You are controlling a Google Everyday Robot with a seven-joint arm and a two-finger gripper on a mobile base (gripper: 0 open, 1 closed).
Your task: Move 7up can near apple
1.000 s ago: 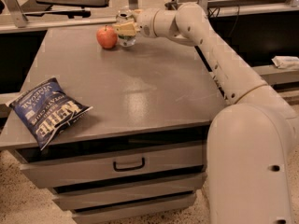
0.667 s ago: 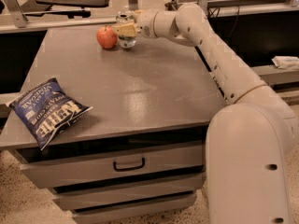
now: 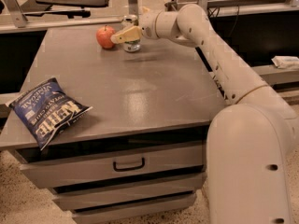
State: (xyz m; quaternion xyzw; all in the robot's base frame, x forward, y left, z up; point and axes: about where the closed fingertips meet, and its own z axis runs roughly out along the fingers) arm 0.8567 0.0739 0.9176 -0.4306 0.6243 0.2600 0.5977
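- Right now I see the apple resting on the far part of the grey counter, and I use it as my reference.
- Just right of the apple, the 7up can stands upright on the counter, with a narrow gap between the two.
- My gripper is at the can, reaching in from the side away from the apple on the white arm.
- Its fingers are open around the 7up can: the near one lies across the can's front with its tip pointing at the apple, while the far one is hidden behind the can.
- Well away from the apple, at the counter's near left corner, lies a blue Kettle chip bag, flat and overhanging the edge a little.
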